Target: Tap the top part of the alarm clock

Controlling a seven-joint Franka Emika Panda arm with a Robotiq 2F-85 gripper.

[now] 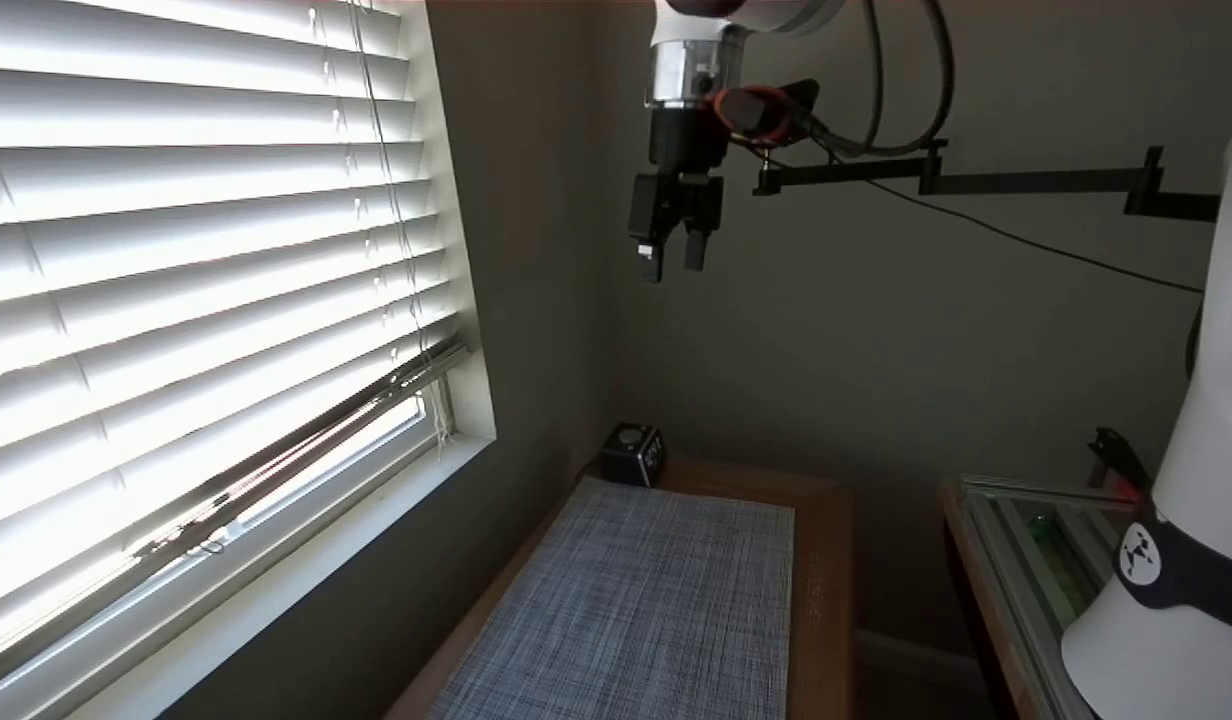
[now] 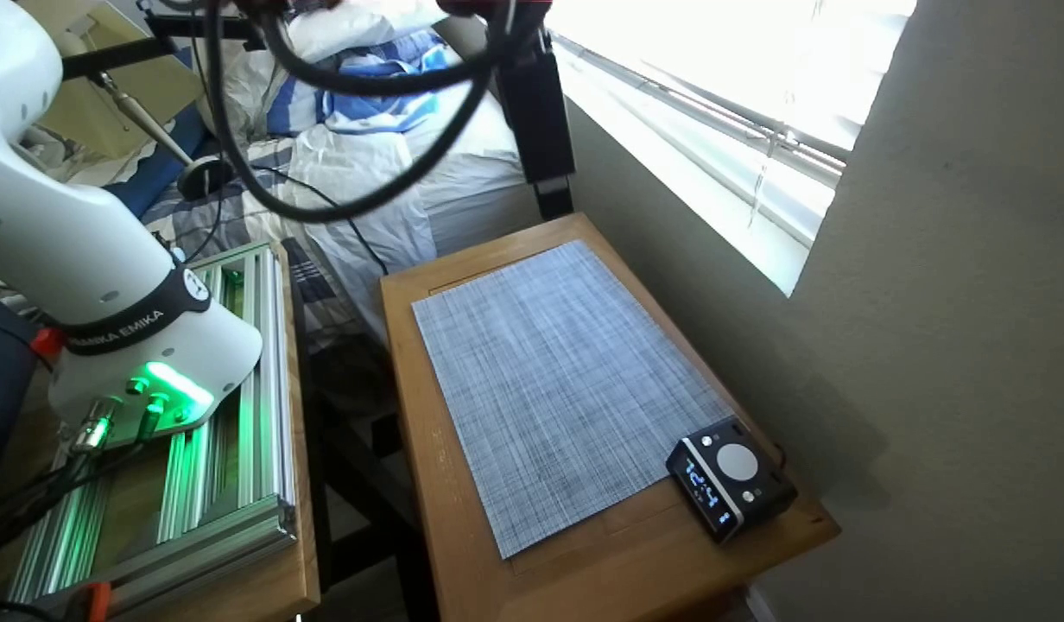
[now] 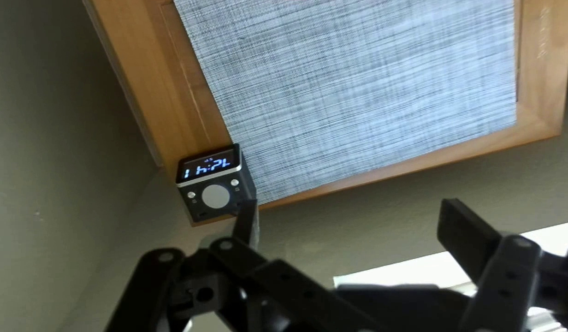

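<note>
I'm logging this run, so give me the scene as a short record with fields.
Clock: on the table, by a corner of the mat
Clock top: dark, with a round pale button
Display: lit, pale blue digits
Gripper: open, empty, higher than the clock
Contact: gripper and clock apart
Blinds: lowered, backlit

Black alarm clock (image 2: pixel 731 480), grey crosshatched mat (image 2: pixel 571 397), brown table (image 2: pixel 601 570)

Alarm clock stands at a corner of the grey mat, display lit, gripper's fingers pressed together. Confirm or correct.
The fingers are not pressed together: the wrist view shows them spread wide apart. The rest holds: the alarm clock stands at a corner of the grey mat, display lit.
</note>
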